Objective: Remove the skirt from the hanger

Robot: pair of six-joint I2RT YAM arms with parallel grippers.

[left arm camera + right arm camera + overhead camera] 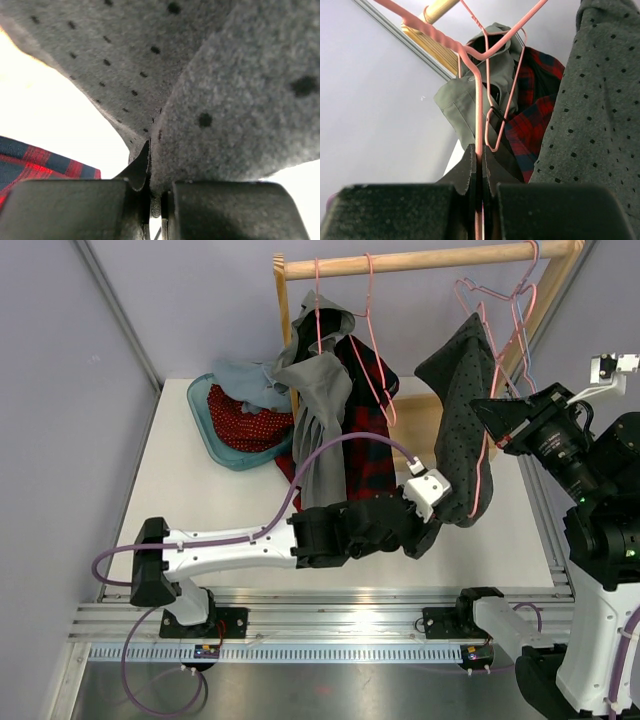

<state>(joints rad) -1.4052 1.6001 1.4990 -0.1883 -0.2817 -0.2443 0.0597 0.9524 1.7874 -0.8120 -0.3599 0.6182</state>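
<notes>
The red and navy tartan garment (370,430) hangs at the middle of the wooden rail (430,258) beside a grey-green garment (320,410), with a pink wire hanger (378,360) over it. A corner of the tartan garment shows in the left wrist view, and it is also in the right wrist view. My left gripper (447,508) (159,192) is shut on the lower edge of the dark grey dotted skirt (455,390) (225,125), to the tartan garment's right. My right gripper (498,435) (479,165) is shut on the thin wire of another pink hanger (479,100) that carries that dotted skirt.
A teal basin (200,415) at the back left holds a red white-dotted garment (245,422) and pale cloth. More wire hangers (520,310) hang at the right end of the rail. The rail's wooden post (283,310) stands behind the clothes. Grey walls close both sides.
</notes>
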